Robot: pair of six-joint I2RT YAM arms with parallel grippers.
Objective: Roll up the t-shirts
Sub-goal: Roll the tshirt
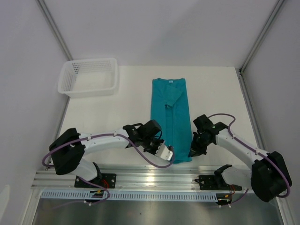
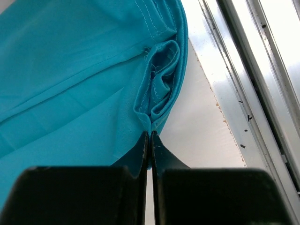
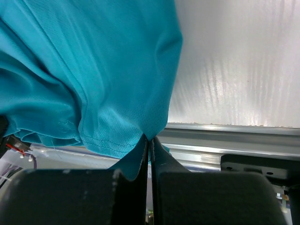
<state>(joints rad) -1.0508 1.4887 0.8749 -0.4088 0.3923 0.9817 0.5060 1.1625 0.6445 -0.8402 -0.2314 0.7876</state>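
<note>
The teal t-shirt [image 1: 169,112] lies folded into a long narrow strip on the white table, its collar and small white label at the far end. My left gripper [image 1: 171,155] is shut on the near left corner of the hem [image 2: 157,101], where the cloth bunches in folds. My right gripper [image 1: 192,153] is shut on the near right corner of the t-shirt [image 3: 108,79], which is lifted a little just short of the metal rail. Both pairs of jaws stand pressed together with cloth pinched at their tips.
A white plastic mesh basket [image 1: 89,77] stands at the far left of the table. The aluminium rail [image 1: 154,177] with the arm bases runs along the near edge, just in front of the shirt's hem. Grey walls close in both sides.
</note>
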